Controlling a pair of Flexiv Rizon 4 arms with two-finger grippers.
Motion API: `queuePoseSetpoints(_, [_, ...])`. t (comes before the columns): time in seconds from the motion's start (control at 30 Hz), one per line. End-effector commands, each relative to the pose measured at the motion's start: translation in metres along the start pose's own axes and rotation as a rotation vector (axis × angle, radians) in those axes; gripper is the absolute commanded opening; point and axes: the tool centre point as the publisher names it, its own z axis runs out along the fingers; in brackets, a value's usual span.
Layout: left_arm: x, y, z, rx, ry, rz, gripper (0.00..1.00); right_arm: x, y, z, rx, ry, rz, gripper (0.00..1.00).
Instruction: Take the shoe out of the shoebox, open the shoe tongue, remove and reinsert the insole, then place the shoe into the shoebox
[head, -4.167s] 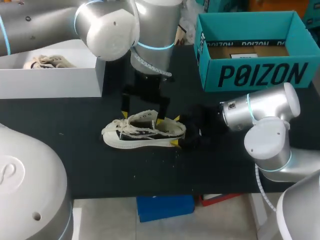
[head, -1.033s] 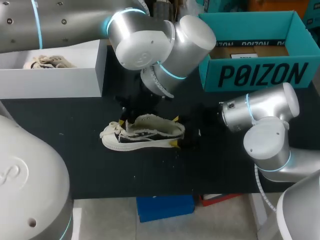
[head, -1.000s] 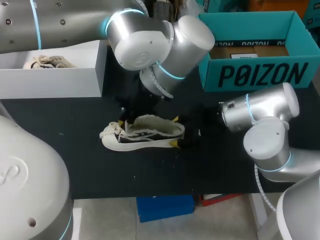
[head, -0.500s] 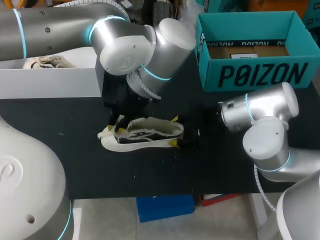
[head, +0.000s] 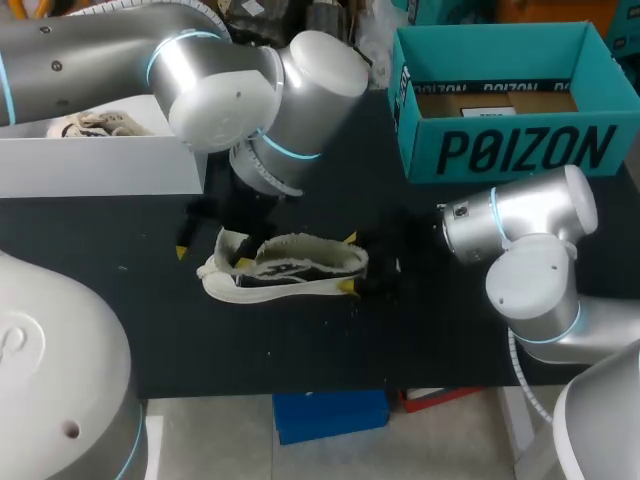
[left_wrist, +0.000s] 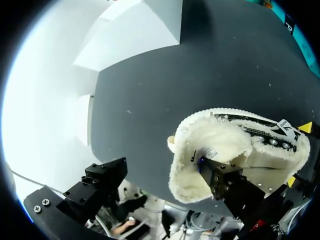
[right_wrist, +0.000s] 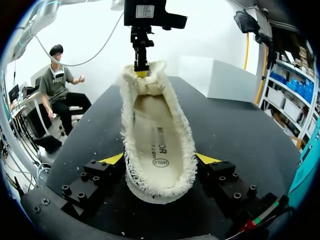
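Note:
A cream low-top shoe (head: 285, 270) with fleecy lining lies on its sole mid-table, toe to the left. Its tongue (head: 232, 243) stands lifted at the toe end. My left gripper (head: 212, 256) is open over the toe, one yellow tip left of the shoe, the other at the laces. In the left wrist view one finger (left_wrist: 227, 182) hangs over the shoe (left_wrist: 225, 140) and the left gripper (left_wrist: 157, 170) holds nothing. My right gripper (head: 349, 263) is shut on the heel. The right wrist view shows the shoe (right_wrist: 155, 110), its insole (right_wrist: 160, 145) inside, between the right gripper (right_wrist: 160, 159) fingers.
The teal shoebox (head: 500, 150) stands open at the back right with cardboard inside. A white box (head: 100, 160) at the back left holds another shoe (head: 95, 123). Bare black tabletop (head: 300, 340) lies in front of the shoe.
My left gripper went from shut to wide open and swung left toward the toe, letting go of the tongue. The shoe and my right arm stayed put.

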Motion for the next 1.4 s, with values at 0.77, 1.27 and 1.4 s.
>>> queuePoseSetpoints(0.77, [-0.018, 0.004, 0.034, -0.047, 0.044, -0.050, 1.00, -0.001, -0.004, 0.000, 0.002, -0.002, 0.001, 0.00])
queuePoseSetpoints(1.27, [-0.004, 0.013, -0.064, 0.219, 0.495, 0.649, 0.00, -0.001, -0.004, 0.000, 0.002, -0.002, 0.001, 0.00])
queuePoseSetpoints(1.4, [0.015, 0.011, -0.086, 0.210, 0.717, 1.123, 0.00, -0.001, -0.004, 0.000, 0.002, -0.002, 0.001, 0.00])
